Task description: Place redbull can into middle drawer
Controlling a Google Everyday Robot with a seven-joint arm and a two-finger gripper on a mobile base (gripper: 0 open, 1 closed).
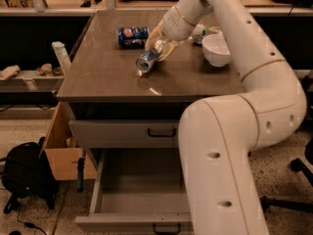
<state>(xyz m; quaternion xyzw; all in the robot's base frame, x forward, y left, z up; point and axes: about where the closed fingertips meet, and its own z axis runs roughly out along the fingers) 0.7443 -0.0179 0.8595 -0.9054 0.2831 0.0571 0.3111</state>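
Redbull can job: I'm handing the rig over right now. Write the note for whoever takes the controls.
Pincer: above the brown tabletop, closed around the slim silver-and-blue redbull can. The can is tilted, its shiny top end low and toward the camera.
Wide light-grey middle drawer: pulled out below the table, tray exposed, can not in it.
Done: drawer open, can gripped.
Left: lift the can, bring it forward and down, release it in the tray.
Nearby: stubby dark blue can behind, white bowl beside the arm.

No readable print; fingers (155, 35) around redbull can (148, 60)
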